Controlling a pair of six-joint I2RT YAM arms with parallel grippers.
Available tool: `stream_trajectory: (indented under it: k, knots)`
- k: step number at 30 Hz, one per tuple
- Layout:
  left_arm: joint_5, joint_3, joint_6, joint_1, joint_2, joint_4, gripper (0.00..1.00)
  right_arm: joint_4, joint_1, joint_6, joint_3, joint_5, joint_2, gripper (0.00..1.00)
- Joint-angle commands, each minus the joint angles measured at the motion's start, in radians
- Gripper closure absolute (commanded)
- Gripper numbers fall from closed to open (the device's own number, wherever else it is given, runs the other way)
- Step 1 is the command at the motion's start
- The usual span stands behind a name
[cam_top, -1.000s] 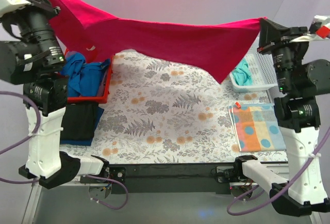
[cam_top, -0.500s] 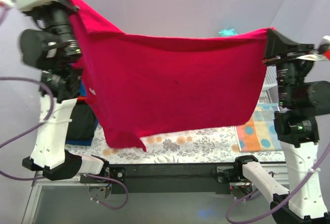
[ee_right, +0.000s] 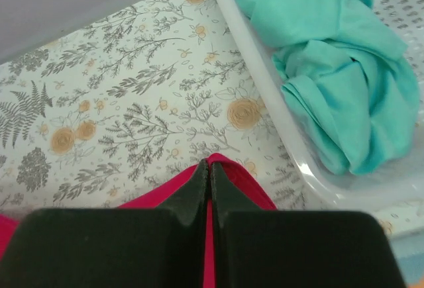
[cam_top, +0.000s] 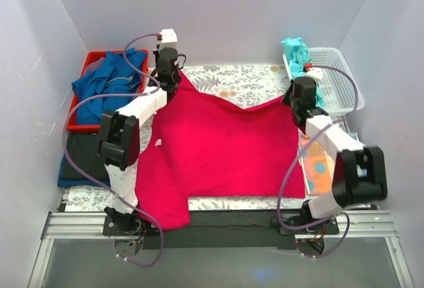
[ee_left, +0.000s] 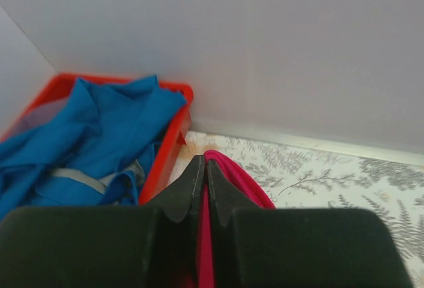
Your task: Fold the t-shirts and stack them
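The crimson-pink t-shirt (cam_top: 218,149) is held spread out above the flower-patterned table, one sleeve hanging at the near left. My left gripper (cam_top: 171,76) is shut on its far left corner (ee_left: 228,175) next to the red bin. My right gripper (cam_top: 296,99) is shut on its far right corner (ee_right: 228,172) beside the white basket. A teal t-shirt (cam_top: 301,53) lies crumpled in the white basket and shows in the right wrist view (ee_right: 331,76). A blue t-shirt (cam_top: 109,83) lies crumpled in the red bin (ee_left: 169,155). Folded black and blue tees (cam_top: 79,159) sit at the left edge.
The red bin (cam_top: 78,102) stands at the far left, the white basket (cam_top: 341,76) at the far right. The orange-and-blue spotted cloth (cam_top: 318,169) lies at the right, partly under the pink shirt. White walls close in the back and sides.
Both arms have swung forward and down from holding the pink shirt high up in the air. The shirt is now lower over the table, still held up at its two far corners.
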Motion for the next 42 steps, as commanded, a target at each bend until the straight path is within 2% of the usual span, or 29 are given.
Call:
stream_trajectory:
  k: [1, 3, 9, 12, 15, 20, 22, 26, 34, 42]
  knots:
    - [0.001, 0.109, -0.128, 0.092, 0.108, 0.138, 1.0, 0.172, -0.04, -0.042, 0.271, -0.043, 0.213, 0.99]
    - [0.007, 0.227, -0.159, 0.112, 0.228, 0.094, 1.0, 0.169, -0.052, -0.035, 0.347, -0.065, 0.291, 0.99]
    - [0.09, 0.503, -0.21, 0.168, 0.446, 0.02, 1.0, 0.163, -0.095, 0.018, 0.614, -0.172, 0.597, 0.99]
    - [0.12, 0.623, -0.242, 0.175, 0.503, -0.025, 1.0, 0.143, -0.103, 0.048, 0.738, -0.224, 0.708, 0.99]
    - [0.154, 0.643, -0.258, 0.179, 0.521, -0.04, 1.0, 0.117, -0.109, 0.087, 0.838, -0.273, 0.783, 0.99]
    - [0.19, 0.56, -0.297, 0.194, 0.473, -0.084, 1.0, 0.101, -0.117, 0.14, 0.877, -0.309, 0.817, 0.99]
    - [0.185, 0.446, -0.334, 0.198, 0.434, -0.091, 1.0, 0.098, -0.125, 0.157, 0.868, -0.313, 0.816, 0.99]
    - [0.153, 0.314, -0.363, 0.208, 0.351, -0.1, 1.0, 0.09, -0.135, 0.176, 0.843, -0.327, 0.802, 0.99]
    - [0.15, 0.178, -0.377, 0.209, 0.209, -0.137, 1.0, 0.072, -0.18, 0.202, 0.779, -0.335, 0.782, 0.99]
    - [0.188, 0.057, -0.391, 0.208, 0.106, -0.158, 1.0, 0.003, -0.214, 0.209, 0.785, -0.373, 0.78, 0.99]
